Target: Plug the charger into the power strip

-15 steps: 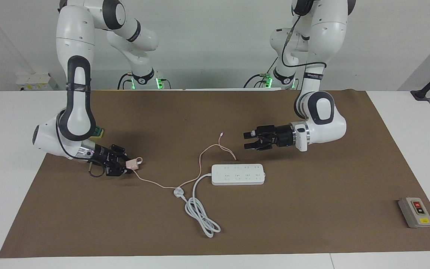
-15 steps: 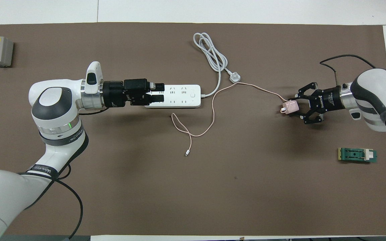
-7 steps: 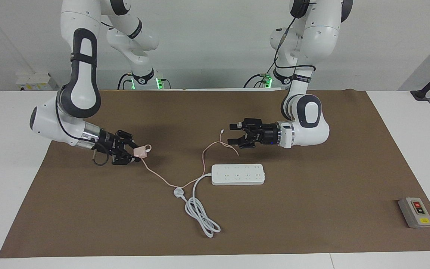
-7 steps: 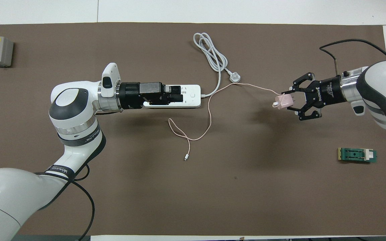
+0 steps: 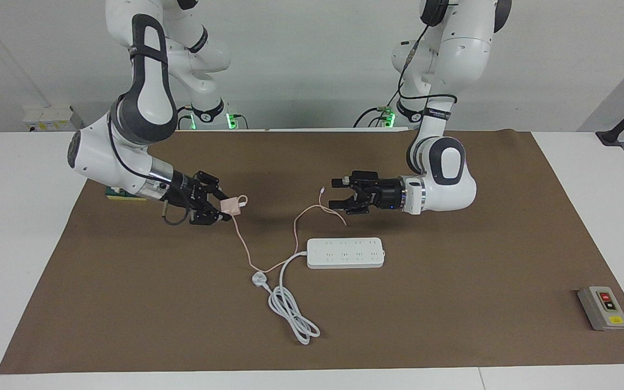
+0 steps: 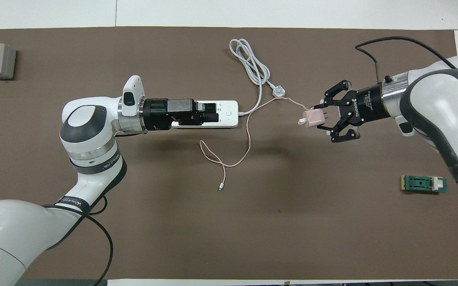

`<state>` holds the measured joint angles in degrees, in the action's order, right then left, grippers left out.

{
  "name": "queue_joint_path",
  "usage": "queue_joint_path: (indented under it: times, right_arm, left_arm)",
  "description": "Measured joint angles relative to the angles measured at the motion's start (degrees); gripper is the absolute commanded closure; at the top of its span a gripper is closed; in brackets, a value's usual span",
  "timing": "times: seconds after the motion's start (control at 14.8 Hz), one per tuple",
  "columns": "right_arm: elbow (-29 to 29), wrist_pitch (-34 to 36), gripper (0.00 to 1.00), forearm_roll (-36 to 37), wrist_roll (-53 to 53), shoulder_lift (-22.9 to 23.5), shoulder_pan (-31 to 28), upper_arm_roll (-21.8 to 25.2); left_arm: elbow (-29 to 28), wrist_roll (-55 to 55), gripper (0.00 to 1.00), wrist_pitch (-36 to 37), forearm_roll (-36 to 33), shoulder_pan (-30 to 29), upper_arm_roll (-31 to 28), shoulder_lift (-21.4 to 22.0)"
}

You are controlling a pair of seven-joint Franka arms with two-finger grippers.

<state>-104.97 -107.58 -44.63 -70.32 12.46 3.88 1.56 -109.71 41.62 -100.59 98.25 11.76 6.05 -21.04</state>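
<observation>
The right gripper (image 5: 224,207) is raised above the brown mat (image 5: 453,303) toward the right arm's end of the counter (image 5: 8,244), with its fingers closed on the charger (image 5: 232,206), a small pale pink cube. In the overhead view the charger's prongs point back toward the gripper body, and the pink cable (image 5: 244,246) hangs from the cube to the mat, runs past the white plug (image 5: 259,279) of the strip's own cord and loops back toward the robots, ending in a loose connector (image 5: 321,190). The power strip (image 5: 345,252) lies flat on the mat near the middle of the counter, sockets up and all of them unoccupied; its thick white cord (image 5: 290,309) lies coiled farther from the robots. The left gripper (image 5: 342,195) is held horizontally above the mat, over the strip; its fingers stand wide apart and hold nothing. Status: pickup of the charger is complete and the charger is off the mat, well apart from the strip. Remaining steps, as judged from this state: carry the charger over a socket, turn it so the prongs face down, align them with the slots and press it home. The left gripper appears positioned to take the charger from the right gripper, but it is not touching it. A grey switch box (image 5: 603,307) sits toward the left arm's end of the mat, and a green part (image 6: 424,184) lies toward the right arm's end.
</observation>
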Motion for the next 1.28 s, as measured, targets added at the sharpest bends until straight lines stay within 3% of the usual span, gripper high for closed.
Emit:
queue_joint_path:
  times: [0.34, 0.74, 1.28]
  right_arm:
    - [3.28, -5.50, 1.00, 0.00, -10.97, -0.26, 7.97, -0.19]
    - [3.98, -14.71, 1.00, -0.01, -16.57, -0.19, 16.17, -0.28]
    - [4.01, -20.80, 1.00, -0.01, -18.49, 1.66, 21.22, -0.28]
  left_arm:
    - [-0.02, 0.00, 0.00, -0.16, 0.00, 0.00, -0.04, 0.00]
    - [-0.02, 0.18, 0.00, -0.35, 1.06, 0.00, -0.05, 0.02]
    - [-4.26, 4.63, 0.00, -0.35, 1.07, 0.50, 0.06, 1.00]
